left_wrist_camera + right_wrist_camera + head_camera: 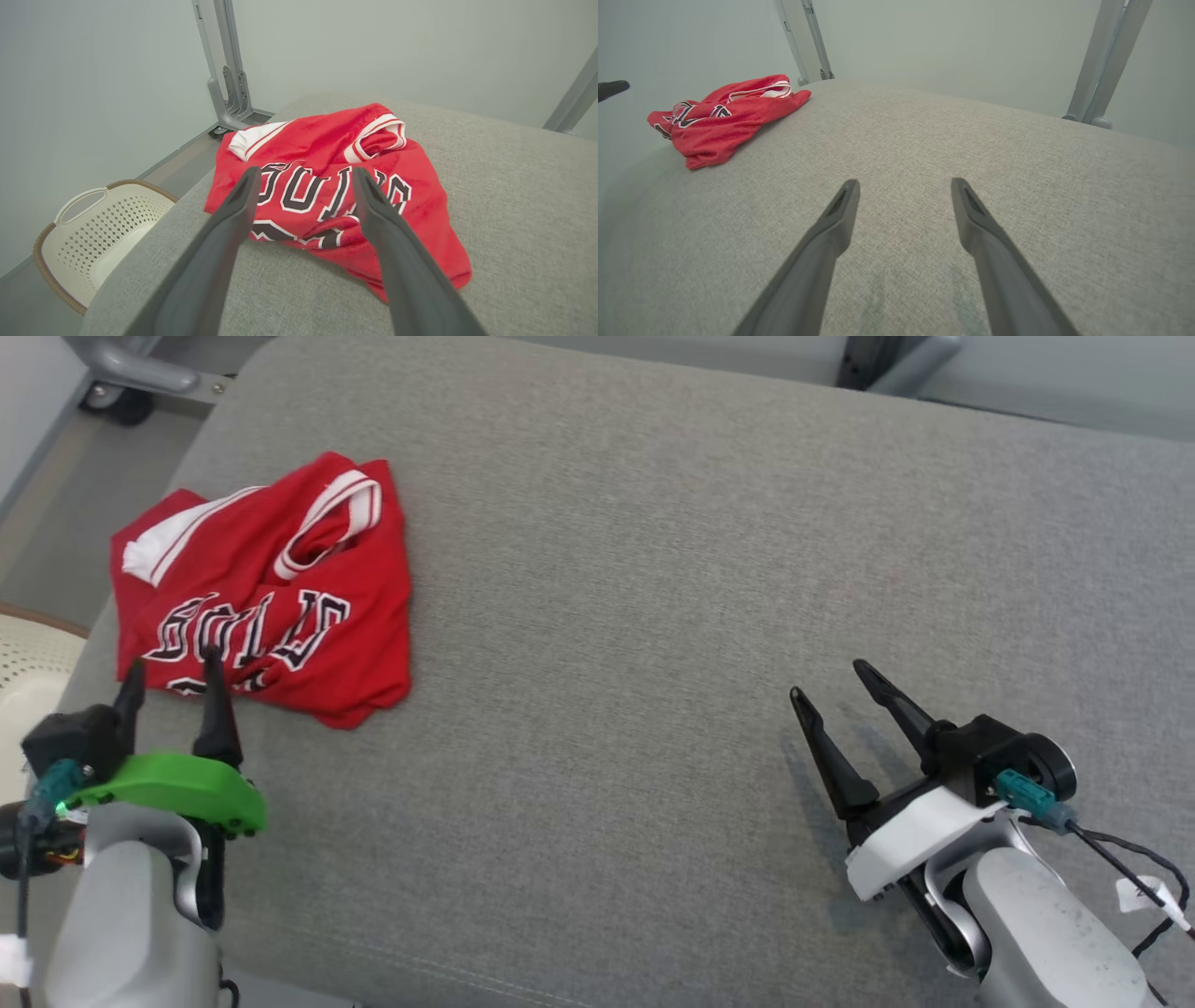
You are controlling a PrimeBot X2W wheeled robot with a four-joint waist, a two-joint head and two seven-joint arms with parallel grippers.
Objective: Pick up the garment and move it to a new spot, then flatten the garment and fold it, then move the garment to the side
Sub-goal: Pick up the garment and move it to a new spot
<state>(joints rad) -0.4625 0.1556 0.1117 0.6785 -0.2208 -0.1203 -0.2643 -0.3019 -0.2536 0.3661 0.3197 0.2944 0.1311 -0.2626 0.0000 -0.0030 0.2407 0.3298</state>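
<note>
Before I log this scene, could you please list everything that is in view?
garment: one, red with white trim and black lettering, crumpled at the left of the padded surface
padded surface: one, grey fabric, under the garment and both grippers
basket: one, cream, perforated, with a brown rim, on the floor left of the surface
frame legs: two, grey metal, past the surface's far edge, one at each side
floor: grey-beige, left of the surface
left gripper: one, dark fingers, green wrist cover, open, at the garment's near edge
right gripper: one, dark fingers, white wrist cover, open, over bare surface at the right
</note>
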